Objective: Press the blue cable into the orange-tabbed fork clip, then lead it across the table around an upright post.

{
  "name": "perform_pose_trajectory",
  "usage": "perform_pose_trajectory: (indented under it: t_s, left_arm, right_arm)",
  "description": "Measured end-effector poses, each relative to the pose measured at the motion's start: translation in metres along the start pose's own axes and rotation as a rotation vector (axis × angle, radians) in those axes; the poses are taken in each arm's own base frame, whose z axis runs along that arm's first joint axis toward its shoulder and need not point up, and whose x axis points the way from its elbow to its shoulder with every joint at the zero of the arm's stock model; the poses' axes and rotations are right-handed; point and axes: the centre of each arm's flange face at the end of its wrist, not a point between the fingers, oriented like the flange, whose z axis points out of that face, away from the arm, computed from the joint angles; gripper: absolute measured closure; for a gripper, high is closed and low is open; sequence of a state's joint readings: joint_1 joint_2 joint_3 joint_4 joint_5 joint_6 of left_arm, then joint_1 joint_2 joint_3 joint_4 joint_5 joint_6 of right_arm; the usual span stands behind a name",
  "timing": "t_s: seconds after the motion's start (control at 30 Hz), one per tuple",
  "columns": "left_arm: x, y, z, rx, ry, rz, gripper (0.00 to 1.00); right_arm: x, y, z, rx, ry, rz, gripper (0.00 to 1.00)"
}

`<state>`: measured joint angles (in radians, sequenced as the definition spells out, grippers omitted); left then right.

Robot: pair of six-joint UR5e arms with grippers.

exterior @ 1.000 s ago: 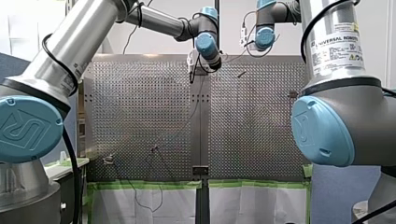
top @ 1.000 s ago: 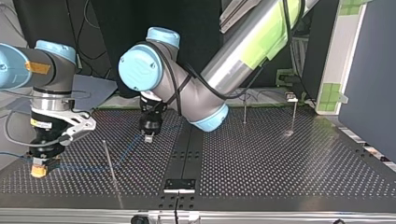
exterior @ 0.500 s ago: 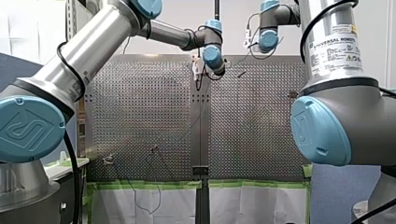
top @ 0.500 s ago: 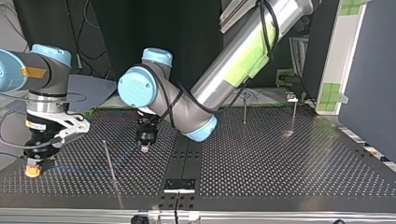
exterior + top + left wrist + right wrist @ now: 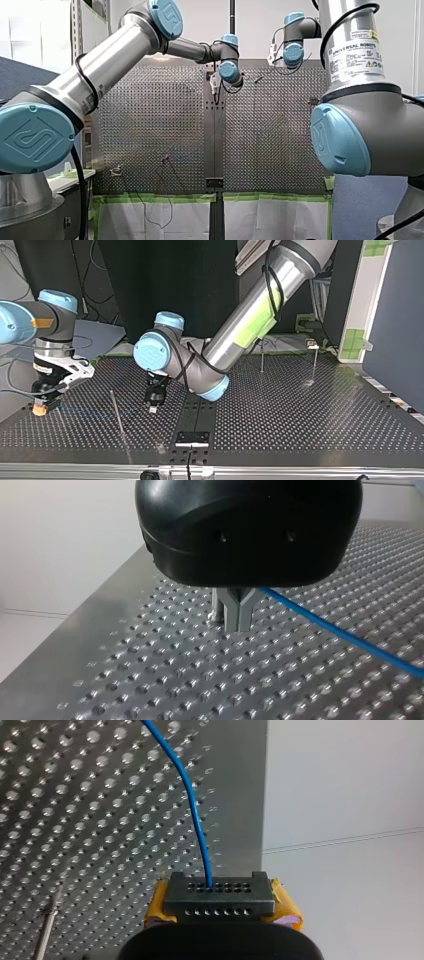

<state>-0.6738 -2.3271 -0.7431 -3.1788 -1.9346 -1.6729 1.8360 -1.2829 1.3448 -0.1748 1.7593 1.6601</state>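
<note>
Our right claw is closed on a black block with rows of holes at the blue cable's end: the cable runs straight ahead of it over the table and ends between its yellow pads. Our left claw has its metal fingers pressed together just above the table. The cable comes out right at those fingers and trails off to one side, so we judge it pinched there, though the contact itself is hidden.

The cable's free length lies low between the two claws, with its long axis along the line from one claw to the other. In the top view a thin upright post stands between them, close beside our left claw and well apart from our right. We cannot tell on which side of that post the cable passes. Since the left claw is nearer, we judge that arm should carry the cable around it.

We count:
- one cable
- two claws
- three upright posts; the other two stand beyond our left claw, away from the right one

We cannot make out an orange-tabbed fork clip in any view.
</note>
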Motion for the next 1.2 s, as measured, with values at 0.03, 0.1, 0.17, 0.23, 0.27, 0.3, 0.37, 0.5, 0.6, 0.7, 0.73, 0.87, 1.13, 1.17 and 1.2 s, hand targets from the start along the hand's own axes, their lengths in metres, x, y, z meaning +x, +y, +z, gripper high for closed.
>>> perform_pose_trajectory:
  t_s: [0.03, 0.1, 0.17, 0.23, 0.27, 0.3, 0.37, 0.5, 0.6, 0.7, 0.73, 0.87, 1.13, 1.17, 1.2]
  left_arm:
    - [-0.002, 0.0, 0.002, 0.003, -0.008, -0.006, 1.0]
    - [-0.01, 0.001, 0.007, 0.014, -0.03, -0.021, 1.0]
    - [-0.019, 0.0, 0.01, 0.022, -0.049, -0.033, 1.0]
    - [-0.029, 0.0, 0.013, 0.027, -0.071, -0.043, 1.0]
    - [-0.033, 0.001, 0.014, 0.028, -0.079, -0.046, 1.0]
    - [-0.039, 0.001, 0.015, 0.03, -0.09, -0.05, 1.0]
    - [-0.047, 0.001, 0.016, 0.033, -0.107, -0.055, 1.0]
    - [-0.059, -0.003, 0.016, 0.048, -0.13, -0.063, 1.0]
    - [-0.058, -0.006, 0.014, 0.055, -0.126, -0.062, 1.0]
    - [-0.049, -0.007, 0.013, 0.056, -0.109, -0.056, 1.0]
    - [-0.046, -0.007, 0.013, 0.057, -0.104, -0.053, 1.0]
    - [-0.032, -0.007, 0.012, 0.066, -0.085, -0.042, 1.0]
    - [0.001, -0.001, 0.01, 0.06, -0.033, -0.015, 1.0]
    - [0.003, 0.0, 0.01, 0.059, -0.03, -0.014, 1.0]
    - [0.005, 0.0, 0.01, 0.059, -0.025, -0.014, 1.0]
  right_arm:
    - [-0.003, 0.001, 0.001, 0.001, -0.005, 0.001, 1.0]
    - [-0.012, 0.002, 0.004, 0.007, -0.019, 0.006, 1.0]
    - [-0.019, 0.002, 0.006, 0.019, -0.031, 0.013, 1.0]
    - [-0.026, 0.003, 0.007, 0.029, -0.037, 0.02, 1.0]
    - [-0.031, 0.004, 0.007, 0.033, -0.04, 0.027, 1.0]
    - [-0.035, 0.004, 0.007, 0.035, -0.041, 0.033, 1.0]
    - [-0.043, 0.006, 0.008, 0.038, -0.042, 0.048, 1.0]
    - [-0.052, 0.01, 0.011, 0.043, -0.034, 0.063, 1.0]
    - [-0.053, 0.014, 0.015, 0.046, -0.016, 0.067, 1.0]
    - [-0.055, 0.016, 0.02, 0.052, 0.001, 0.072, 1.0]
    - [-0.056, 0.017, 0.021, 0.056, 0.006, 0.074, 1.0]
    - [-0.065, 0.018, 0.028, 0.08, 0.014, 0.079, 1.0]
    - [-0.087, 0.021, 0.036, 0.1, -0.013, 0.072, 1.0]
    - [-0.091, 0.022, 0.037, 0.1, -0.017, 0.07, 1.0]
    - [-0.092, 0.023, 0.037, 0.1, -0.019, 0.07, 1.0]
